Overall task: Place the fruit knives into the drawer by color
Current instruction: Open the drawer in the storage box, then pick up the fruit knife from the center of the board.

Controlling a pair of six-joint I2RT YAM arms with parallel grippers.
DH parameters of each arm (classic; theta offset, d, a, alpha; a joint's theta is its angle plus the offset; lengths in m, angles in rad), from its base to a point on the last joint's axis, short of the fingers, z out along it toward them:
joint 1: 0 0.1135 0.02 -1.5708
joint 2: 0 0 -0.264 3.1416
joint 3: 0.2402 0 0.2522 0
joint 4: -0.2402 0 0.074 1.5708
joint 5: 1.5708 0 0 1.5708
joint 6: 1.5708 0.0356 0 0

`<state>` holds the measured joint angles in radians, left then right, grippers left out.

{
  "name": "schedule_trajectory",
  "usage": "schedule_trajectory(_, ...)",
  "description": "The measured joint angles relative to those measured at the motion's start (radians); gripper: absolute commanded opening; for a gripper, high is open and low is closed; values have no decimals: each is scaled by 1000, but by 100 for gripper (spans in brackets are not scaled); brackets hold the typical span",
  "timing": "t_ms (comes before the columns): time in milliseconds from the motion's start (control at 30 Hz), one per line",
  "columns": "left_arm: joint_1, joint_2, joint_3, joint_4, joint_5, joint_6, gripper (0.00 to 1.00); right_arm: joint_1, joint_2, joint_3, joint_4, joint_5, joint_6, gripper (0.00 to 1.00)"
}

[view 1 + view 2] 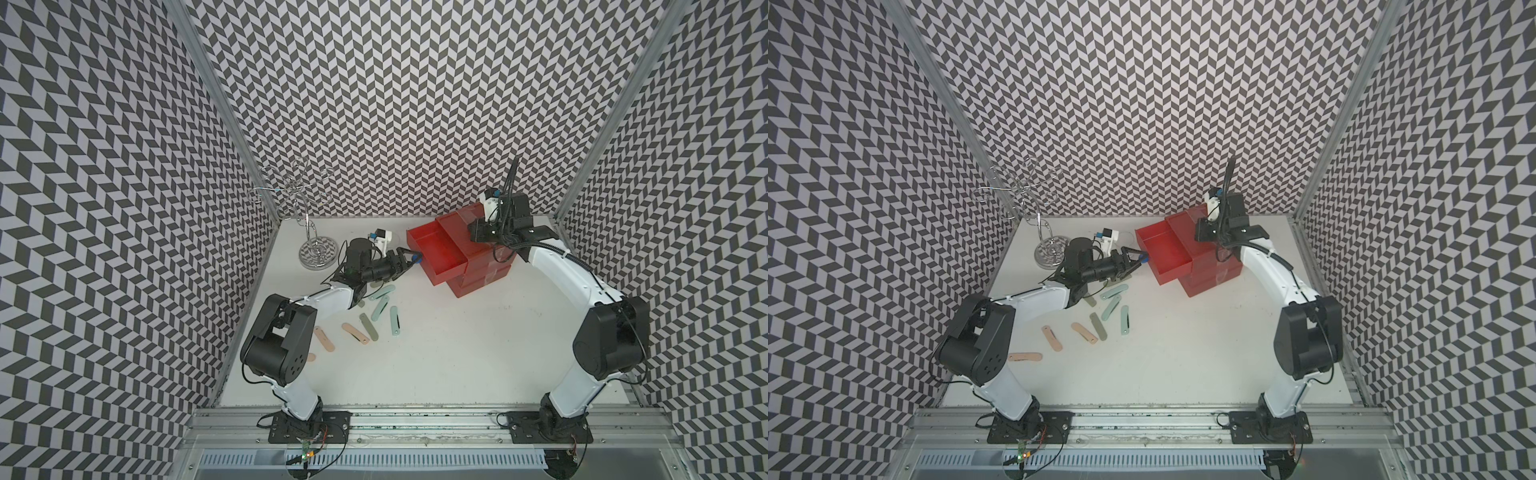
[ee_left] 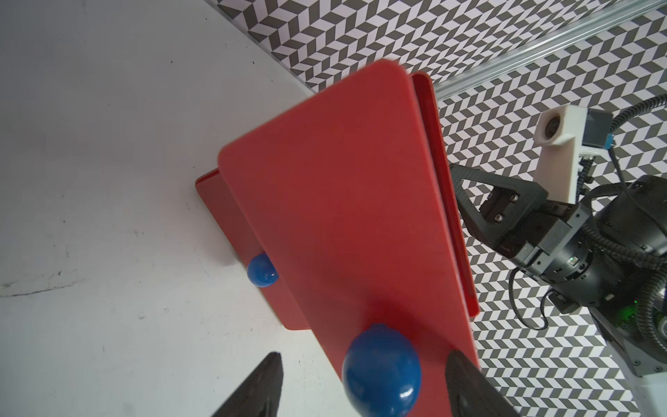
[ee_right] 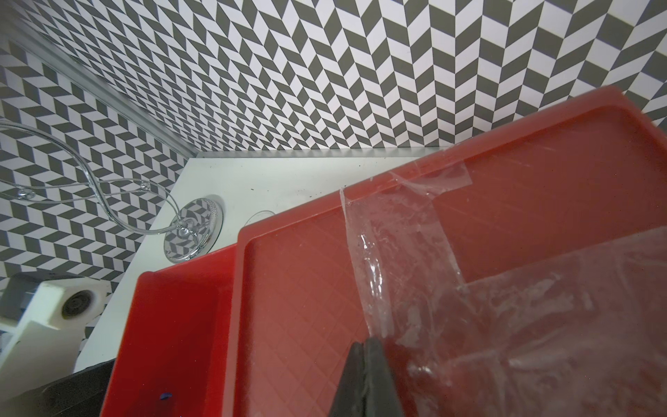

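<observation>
Red drawer box (image 1: 482, 278) w/ blue knobs (image 2: 381, 368)

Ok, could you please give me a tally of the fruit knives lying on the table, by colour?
Peach knives: 3
Pale mint knives: 3
Grey-olive knives: 3, two of them partly hidden by the left arm
Total: 9
</observation>
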<state>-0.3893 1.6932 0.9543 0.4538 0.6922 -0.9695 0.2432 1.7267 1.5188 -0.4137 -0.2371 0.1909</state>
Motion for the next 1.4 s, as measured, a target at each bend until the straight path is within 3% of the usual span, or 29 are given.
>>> schedule_trajectory(300,10,-101,4,-189,-83,109,75,0,-6,-4,-4,-1,-1,0)
schedule_trajectory(600,15,-241,88,-679,-411,257,72,0,-37,-35,-8,1,-9,0)
schedule_trajectory(800,17,-294,75,-937,-569,280,70,0,-59,-62,-3,8,-9,0)
schedule_trajectory(1133,17,-317,-87,-1138,-631,225,70,0,-79,-94,21,20,-7,0)
schedule_trajectory(1400,17,-317,-109,-1213,-647,177,68,0,-92,-121,52,23,-7,0)
